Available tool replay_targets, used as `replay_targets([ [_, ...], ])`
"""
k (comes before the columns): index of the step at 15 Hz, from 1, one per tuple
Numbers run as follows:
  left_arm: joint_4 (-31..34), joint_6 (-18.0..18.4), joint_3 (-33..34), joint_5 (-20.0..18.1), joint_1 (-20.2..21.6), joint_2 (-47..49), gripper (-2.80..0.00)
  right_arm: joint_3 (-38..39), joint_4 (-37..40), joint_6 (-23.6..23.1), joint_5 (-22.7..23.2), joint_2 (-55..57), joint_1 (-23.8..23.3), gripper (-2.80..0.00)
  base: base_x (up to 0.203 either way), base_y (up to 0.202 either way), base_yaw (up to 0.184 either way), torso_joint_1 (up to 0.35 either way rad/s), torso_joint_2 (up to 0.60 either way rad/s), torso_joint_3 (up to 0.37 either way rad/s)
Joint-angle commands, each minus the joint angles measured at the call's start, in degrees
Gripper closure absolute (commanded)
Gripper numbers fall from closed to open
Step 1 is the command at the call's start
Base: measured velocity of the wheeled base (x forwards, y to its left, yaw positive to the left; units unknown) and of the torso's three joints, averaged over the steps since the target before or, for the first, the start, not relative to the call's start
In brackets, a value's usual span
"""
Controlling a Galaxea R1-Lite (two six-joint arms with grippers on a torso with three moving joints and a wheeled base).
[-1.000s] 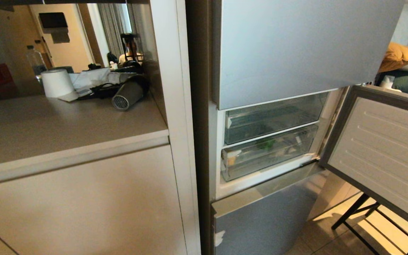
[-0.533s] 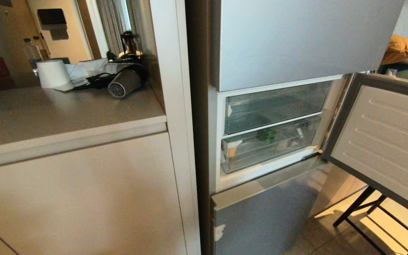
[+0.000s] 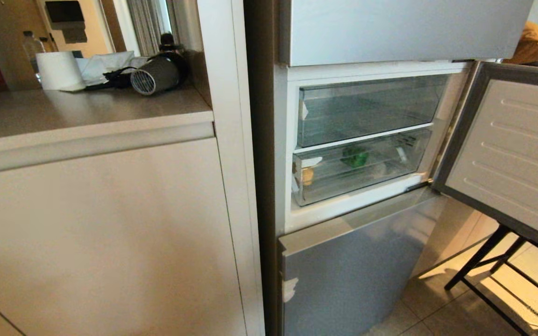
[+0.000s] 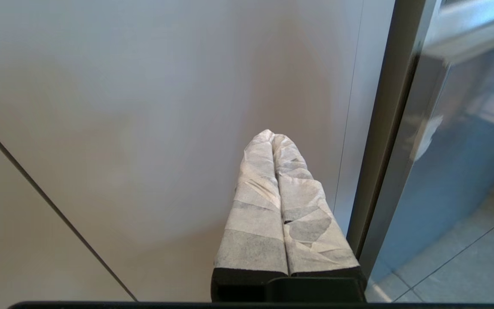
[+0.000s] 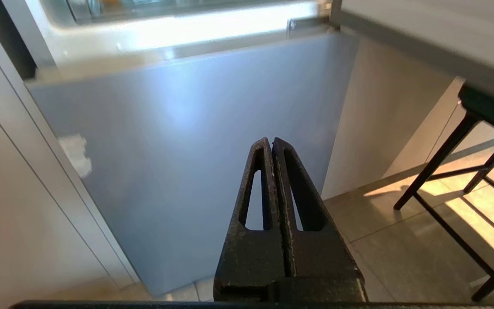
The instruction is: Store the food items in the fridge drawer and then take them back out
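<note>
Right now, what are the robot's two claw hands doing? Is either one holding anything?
Left gripper: shut, empty, facing the cabinet front.
Right gripper: shut, empty, facing the lower fridge door.

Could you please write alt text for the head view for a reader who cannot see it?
An open silver-grey fridge shows two clear drawers; the lower fridge drawer is shut and holds a green bell pepper and a potato. A counter stands left.
</note>
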Motion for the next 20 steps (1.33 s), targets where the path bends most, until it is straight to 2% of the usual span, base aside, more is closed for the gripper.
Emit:
replay_targets([
  [1,0.0,0.0,0.6,0.0,0.0,0.0,0.00,0.0,0.0,0.0,0.0,0.0,0.0,0.00,0.000,0.000,0.000,-0.173,0.53,0.359],
  [7,0.0,0.0,0.6,0.0,0.0,0.0,0.00,0.0,0.0,-0.1,0.1,0.0,0.0,0.00,0.000,0.000,0.000,-0.132,0.48,0.349],
  [12,0.0,0.0,0.6,0.0,0.0,0.0,0.00,0.0,0.0,-0.3,0.1,0.0,0.0,0.00,0.000,0.000,0.000,-0.022,0.10,0.076],
  [16,0.0,0.0,0.6,0.0,0.0,0.0,0.00,-0.2,0.1,-5.3,0.5,0.1,-0.1,0.00,0.000,0.000,0.000,0.000,0.00,0.000],
  [18,0.0,0.0,0.6,0.0,0.0,0.0,0.00,-5.2,0.8,-5.7,-0.8,0.8,-0.3,0.00,0.000,0.000,0.000,0.000,0.00,0.000],
  [20,-0.1,0.0,0.6,0.0,0.0,0.0,0.00,-11.9,2.6,-5.7,-1.6,6.8,-0.4,0.00,0.000,0.000,0.000,0.000,0.00,0.000],
])
